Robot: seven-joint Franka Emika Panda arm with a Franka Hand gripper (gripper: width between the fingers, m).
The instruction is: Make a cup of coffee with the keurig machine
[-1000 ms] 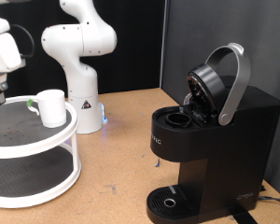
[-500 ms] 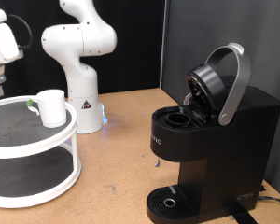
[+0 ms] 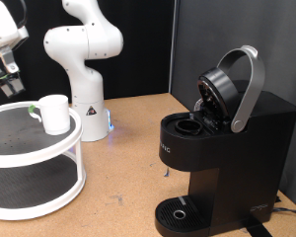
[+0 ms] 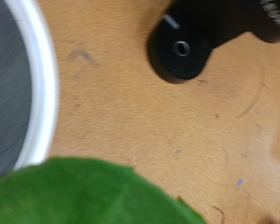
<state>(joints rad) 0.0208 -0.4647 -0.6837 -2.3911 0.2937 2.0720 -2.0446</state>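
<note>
The gripper (image 3: 5, 74) is at the exterior view's upper left edge, above the white two-tier stand (image 3: 49, 148) and clear of it. Only part of it is in frame, and whether the jaws are open or closed cannot be told. The wrist view shows a large blurred green shape (image 4: 93, 196) filling the near field; what it is cannot be told, nor whether it sits between the jaws.

The cup (image 3: 55, 114) stands upright on the stand's dark top tier, near the rim on the exterior view's right, its handle to the left. A small green patch is on the cup's handle, on the exterior view's left.

The keurig machine (image 3: 227, 158) stands on the brown worktop (image 3: 128, 148) at the exterior view's right, well apart from the stand. Its lid is raised, the silver-grey handle (image 3: 249, 84) tilted up and back, with the pod chamber (image 3: 187, 126) exposed. Pale lettering on the front of the brew head is too small to read. The round drip tray (image 3: 178, 212) at its base is bare. In the wrist view the drip tray (image 4: 180, 49) appears as a black disc on the worktop, with the stand's white rim (image 4: 42, 84) curving along one edge; partial white lettering at that view's corner is illegible.

A white robot arm base (image 3: 84, 59) stands behind the stand.
</note>
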